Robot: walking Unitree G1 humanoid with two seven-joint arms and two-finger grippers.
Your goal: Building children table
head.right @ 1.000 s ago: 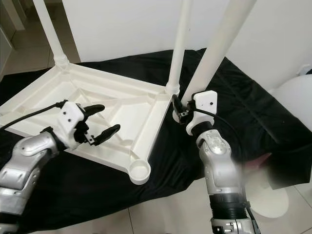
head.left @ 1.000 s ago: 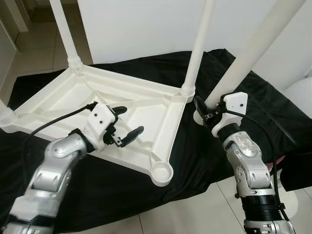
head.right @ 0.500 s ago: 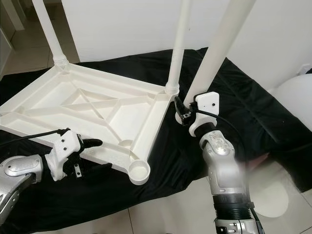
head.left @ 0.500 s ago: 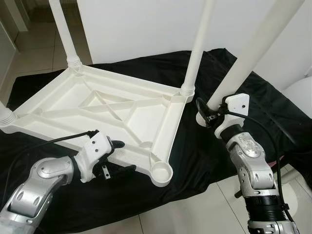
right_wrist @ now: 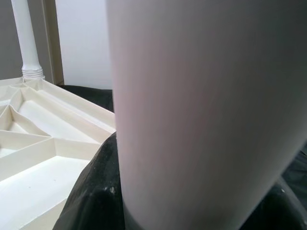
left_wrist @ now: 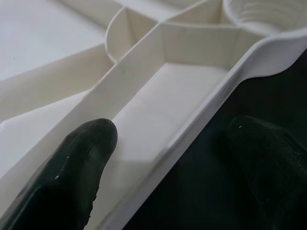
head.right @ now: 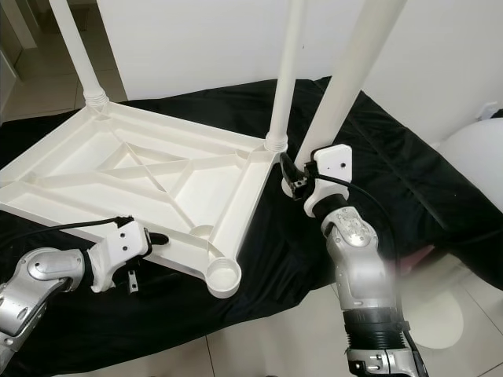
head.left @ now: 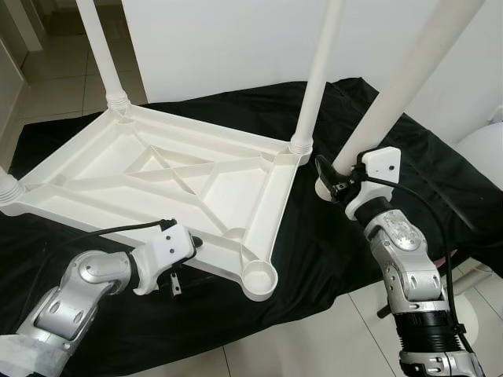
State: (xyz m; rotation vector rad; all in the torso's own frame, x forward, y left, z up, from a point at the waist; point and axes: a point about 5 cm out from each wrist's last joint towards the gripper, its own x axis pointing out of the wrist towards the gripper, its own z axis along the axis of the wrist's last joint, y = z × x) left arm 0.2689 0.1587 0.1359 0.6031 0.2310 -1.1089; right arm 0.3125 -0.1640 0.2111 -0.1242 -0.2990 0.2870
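Note:
The white children's table top [head.left: 169,169] lies upside down on a black cloth [head.left: 326,251]. Legs stand screwed in at its far left corner [head.left: 100,55], far right corner [head.left: 318,71] and left corner [head.left: 6,188]. The near corner socket [head.left: 259,280] is empty. My right gripper [head.left: 333,182] is shut on the lower end of a loose white leg [head.left: 401,86], held tilted just right of the table. My left gripper [head.left: 189,253] is open and straddles the table's near rim [left_wrist: 192,134]: one finger [left_wrist: 72,172] inside the channel, the other finger [left_wrist: 268,158] outside over the cloth.
A white wall [head.left: 236,39] stands right behind the table. A rounded white object [head.left: 483,153] sits at the far right. Tiled floor [head.left: 314,345] shows in front of the cloth and at the back left.
My left gripper has come down from above the table's underside to its near rim and now straddles it. The right gripper and its leg have barely moved.

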